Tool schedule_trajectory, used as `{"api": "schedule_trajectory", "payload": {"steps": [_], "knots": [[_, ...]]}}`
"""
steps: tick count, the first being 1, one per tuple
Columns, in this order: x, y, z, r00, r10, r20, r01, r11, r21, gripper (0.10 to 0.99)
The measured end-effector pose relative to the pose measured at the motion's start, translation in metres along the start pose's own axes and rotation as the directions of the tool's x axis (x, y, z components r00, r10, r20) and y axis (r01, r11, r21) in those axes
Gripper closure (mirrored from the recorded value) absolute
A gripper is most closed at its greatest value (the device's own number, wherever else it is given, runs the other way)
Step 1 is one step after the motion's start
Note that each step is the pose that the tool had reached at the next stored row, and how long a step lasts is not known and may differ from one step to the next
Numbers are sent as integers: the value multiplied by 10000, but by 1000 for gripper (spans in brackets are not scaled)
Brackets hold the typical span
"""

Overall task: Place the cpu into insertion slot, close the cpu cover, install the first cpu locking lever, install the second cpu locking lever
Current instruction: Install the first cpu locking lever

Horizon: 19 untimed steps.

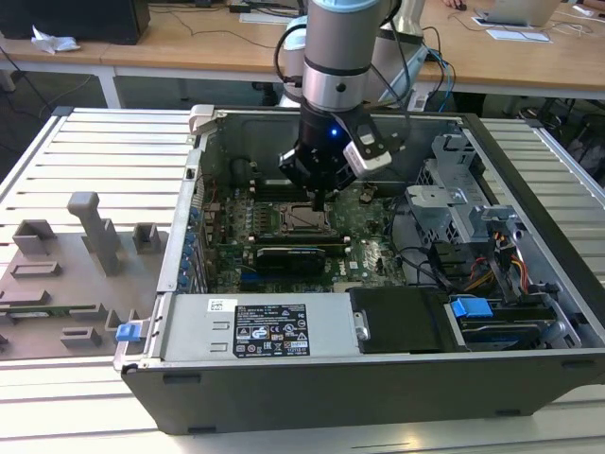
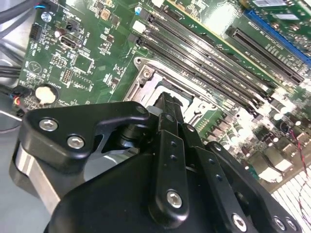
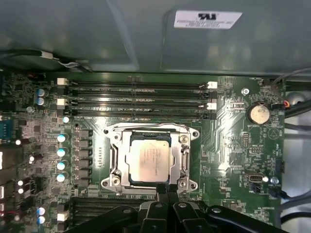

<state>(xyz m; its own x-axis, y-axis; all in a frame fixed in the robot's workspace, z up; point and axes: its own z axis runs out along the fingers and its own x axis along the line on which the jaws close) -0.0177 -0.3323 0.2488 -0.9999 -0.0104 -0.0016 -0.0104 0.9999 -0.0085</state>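
The arm reaches down into an open computer case (image 1: 378,378) that lies on its side on a slatted metal desk (image 1: 104,151), and its claw (image 1: 319,201) hangs just over the middle of the green motherboard (image 1: 369,241). In the first wrist view the cpu (image 3: 148,159) sits flat in the insertion slot (image 3: 130,180), pale silvery face up. The cpu cover (image 3: 116,151) lies down around it, its silvery frame bordering the chip on all sides. The claw (image 3: 167,190) stands at the socket's edge in that view, black fingers drawn together with no gap between them and nothing held; the tips are right at the frame's rim, though I cannot tell whether they touch it. In the second wrist view the same narrow black fingers (image 2: 170,116) come down on the metal frame of the socket (image 2: 146,80), beside the long black memory slots (image 2: 204,58) that run parallel to it. A round coin battery (image 3: 258,114) sits on the board well off to one side of the socket. In the exterior view, grey fixture blocks (image 1: 95,227) stand on the desk to the view's left of the case, and a drive cage with a blue tab (image 1: 471,306) fills the case's end toward the view's right.
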Motion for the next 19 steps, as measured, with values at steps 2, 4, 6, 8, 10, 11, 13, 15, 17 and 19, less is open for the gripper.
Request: {"api": "schedule_trajectory", "payload": {"steps": [2, 4, 6, 8, 10, 11, 13, 15, 17, 19], "knots": [[0, -1, -49, 10000, 0, 0, 0, 10000, 1, 980], [0, -1, -88, 10000, 0, 0, 0, 10000, 1, 980], [0, -1, -112, 10000, 0, 0, 0, 10000, 1, 980], [0, -1, -134, 10000, 0, 0, 0, 10000, 1, 980], [0, -1, -164, 10000, 0, 0, 0, 10000, 1, 980], [0, -2, -224, 10000, 1, 0, -1, 10000, 2, 980], [0, -2, -256, 10000, 0, 0, 0, 10000, 2, 980], [0, -2, -290, 10000, 0, 0, 0, 10000, 2, 980], [-1, -2, -298, 10000, 0, 2, 0, 10000, -3, 980], [0, -3, -300, 10000, 0, 0, 0, 10000, 1, 980]]}}
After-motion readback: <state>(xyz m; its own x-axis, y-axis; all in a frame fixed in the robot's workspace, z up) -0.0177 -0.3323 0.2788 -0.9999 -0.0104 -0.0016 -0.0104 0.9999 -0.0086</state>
